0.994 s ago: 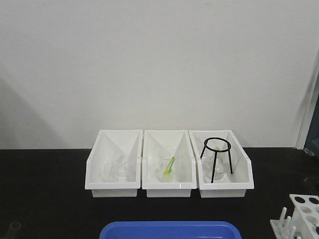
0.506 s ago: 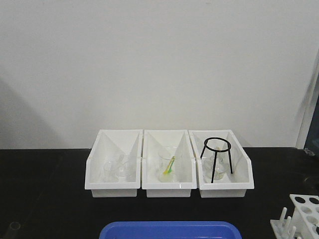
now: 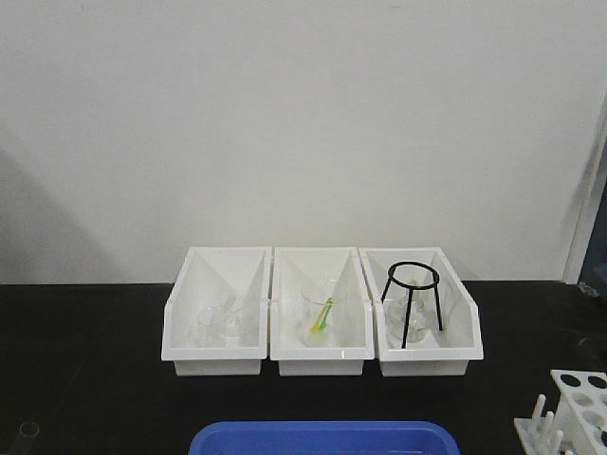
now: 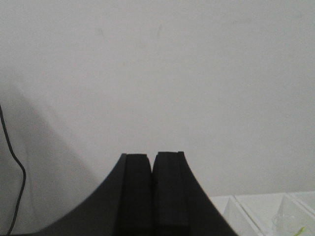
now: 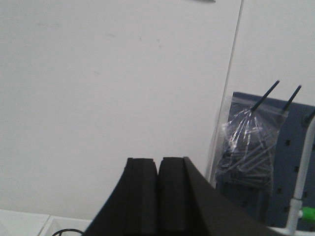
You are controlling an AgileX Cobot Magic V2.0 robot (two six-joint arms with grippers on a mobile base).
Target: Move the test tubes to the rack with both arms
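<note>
Both arms point at the wall (image 4: 157,73), left gripper (image 4: 152,158) and right gripper (image 5: 158,161) pinched together, empty. The rack (image 3: 576,409) sits near right, and what looks like a test tube (image 3: 28,431) near left. Descending closed could send that tube rolling.

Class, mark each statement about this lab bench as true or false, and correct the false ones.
1. The black tripod stands in the rightmost white bin. True.
2. The blue tray lies behind the bins. False: it lies in front of them, at the bottom edge of the front view.
3. The left gripper and the right gripper are both shut, holding nothing. True.
4. The white rack stands at the lower left. False: it stands at the lower right.
</note>
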